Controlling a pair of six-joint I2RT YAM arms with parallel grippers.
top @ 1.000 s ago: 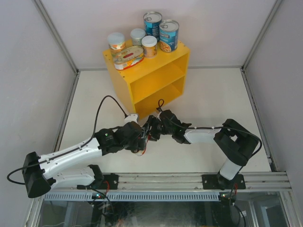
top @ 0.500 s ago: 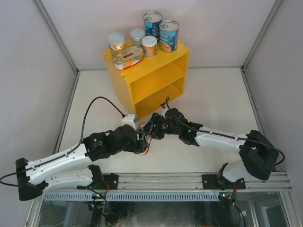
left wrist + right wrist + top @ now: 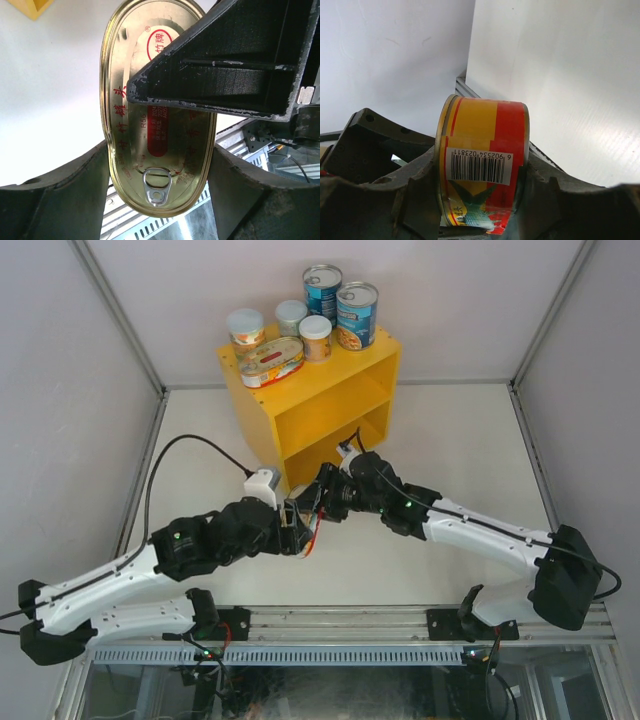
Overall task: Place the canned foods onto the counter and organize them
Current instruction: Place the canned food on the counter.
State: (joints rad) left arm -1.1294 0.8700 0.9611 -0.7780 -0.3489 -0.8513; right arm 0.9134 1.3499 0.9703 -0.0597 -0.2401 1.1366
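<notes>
A flat oval tin (image 3: 125,60) with a gold pull-tab lid and a red-yellow side label (image 3: 480,125) hangs above the table in front of the counter. My left gripper (image 3: 159,150) is shut on its narrow edges. My right gripper (image 3: 479,165) is shut on its flat faces, with one finger (image 3: 225,75) lying across the lid. From above, the two grippers (image 3: 298,525) (image 3: 318,502) meet and hide most of the tin. The yellow counter (image 3: 330,375) carries two tall blue cans (image 3: 357,315), three small round cans (image 3: 315,337) and another oval tin (image 3: 272,360) on top.
The counter's two open compartments (image 3: 335,425) face the arms and hold nothing visible. White enclosure walls stand to the left, right and back. A metal rail (image 3: 330,620) runs along the near edge, and a black cable (image 3: 190,445) loops above the left arm.
Both arms have moved higher; the left elbow swung left and the right elbow right. The joined grippers edged slightly toward the counter with the tin. Neither grip changed.
</notes>
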